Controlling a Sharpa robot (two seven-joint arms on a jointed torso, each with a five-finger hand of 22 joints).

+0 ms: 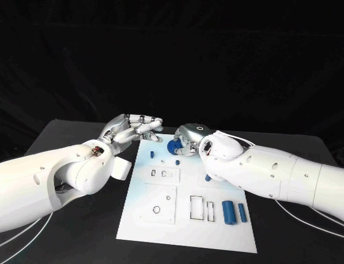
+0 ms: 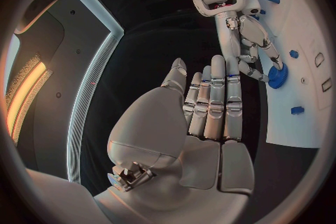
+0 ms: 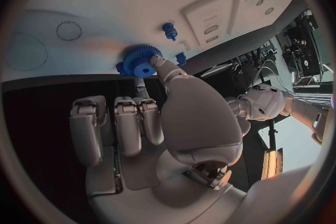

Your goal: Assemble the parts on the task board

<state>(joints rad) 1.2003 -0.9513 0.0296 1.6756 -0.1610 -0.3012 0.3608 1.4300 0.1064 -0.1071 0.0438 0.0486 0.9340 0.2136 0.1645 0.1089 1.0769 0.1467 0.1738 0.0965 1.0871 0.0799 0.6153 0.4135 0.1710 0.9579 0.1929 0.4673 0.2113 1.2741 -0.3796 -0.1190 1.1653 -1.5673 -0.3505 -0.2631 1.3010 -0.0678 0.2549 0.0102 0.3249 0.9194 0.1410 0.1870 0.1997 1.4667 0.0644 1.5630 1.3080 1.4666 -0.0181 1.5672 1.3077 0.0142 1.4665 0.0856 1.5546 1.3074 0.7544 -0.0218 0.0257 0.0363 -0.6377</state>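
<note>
Holding a round blue toothed gear (image 3: pixel 140 60) between thumb and fingertips, the right hand (image 1: pixel 189 139) sits over the far end of the white rectangular task board (image 1: pixel 140 225); the gear lies at the board's far edge, directly under the thumb tip.

- Left hand (image 1: pixel 131 128): raised just beside the board's far left corner, fingers straight and pressed together, thumb alongside, holding nothing. Near the right hand's fingers, not touching them.
- Small blue peg (image 3: pixel 169 31): standing on the board just beyond the thumb tip, apart from the gear.
- Small blue piece (image 3: pixel 181 58): just beside the thumb, at the board's edge.
- Two blue cylinders (image 1: pixel 234 212): lying side by side on the board, well apart from both hands' fingers, toward the near end.
- Black table (image 1: pixel 77 137): bears the board.
</note>
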